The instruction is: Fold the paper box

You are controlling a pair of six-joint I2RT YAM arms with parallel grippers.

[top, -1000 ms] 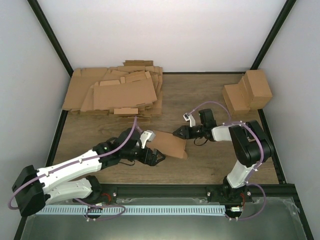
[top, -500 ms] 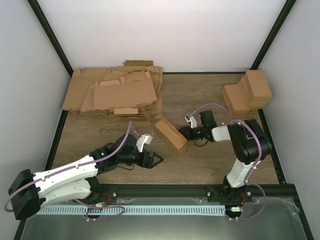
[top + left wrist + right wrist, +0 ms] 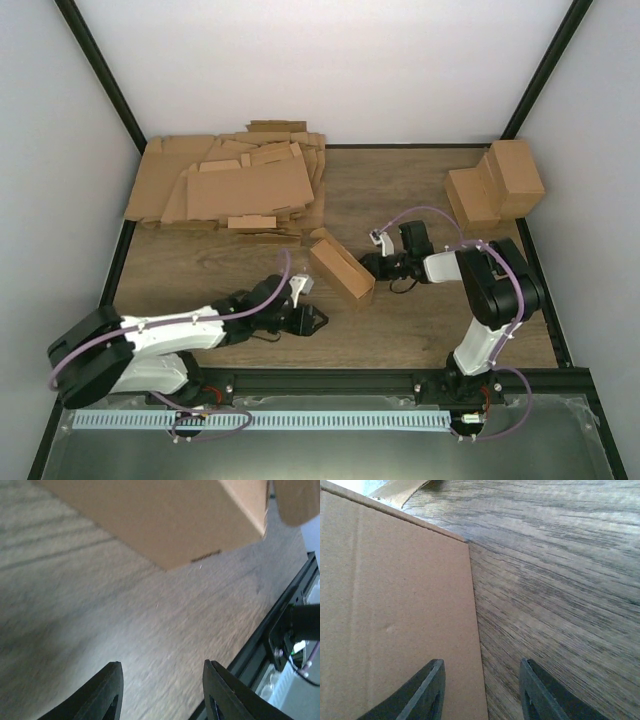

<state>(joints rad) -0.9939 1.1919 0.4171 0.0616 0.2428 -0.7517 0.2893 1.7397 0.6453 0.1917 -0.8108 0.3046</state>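
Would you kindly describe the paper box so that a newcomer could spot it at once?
Start at the wooden table and look to its middle. The paper box is the single small brown box lying slanted there, unlike the heap of flat sheets far left and the two neat boxes far right.

Can't see the box [image 3: 150,520] whole: cut off at 12 o'clock from the left wrist, over a blurred table [image 3: 125,630], at 9 and 6 o'clock from the right. Can't tell from above whether the right gripper [image 3: 366,266] touches it.
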